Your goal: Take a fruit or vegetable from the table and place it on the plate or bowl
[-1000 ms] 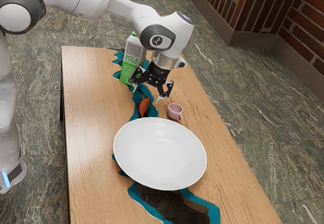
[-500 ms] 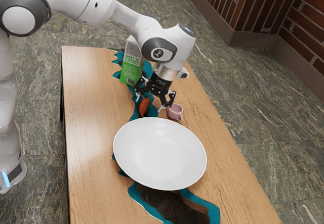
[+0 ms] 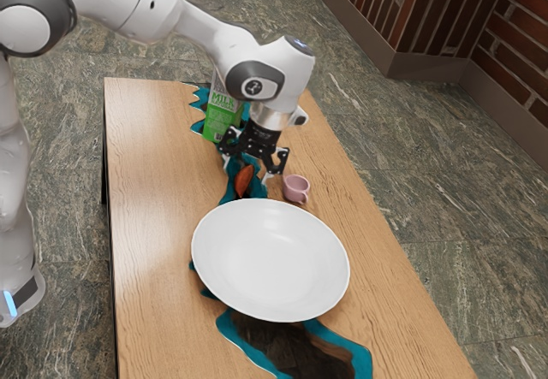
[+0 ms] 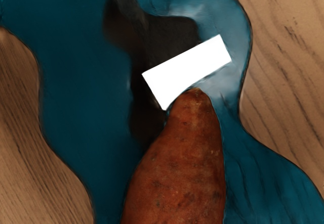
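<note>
A reddish-brown sweet potato [image 3: 244,180] lies on the teal strip of the wooden table [image 3: 145,191], just beyond the big white plate [image 3: 270,259]. My black gripper [image 3: 252,164] hangs open right above it, one finger on each side, not touching it. Seen from the wrist, the sweet potato [image 4: 179,168] looms large directly under my hand, lying on the teal strip.
A green and white milk carton [image 3: 221,109] stands just behind my hand. A small pink cup [image 3: 296,189] sits to the exterior view's right of the sweet potato. The teal strip widens into a dark gap [image 3: 295,353] near the table's front.
My hand has moved down and toward the exterior view's left, from above the pink cup's side to directly over the sweet potato. The fingers stay open.
</note>
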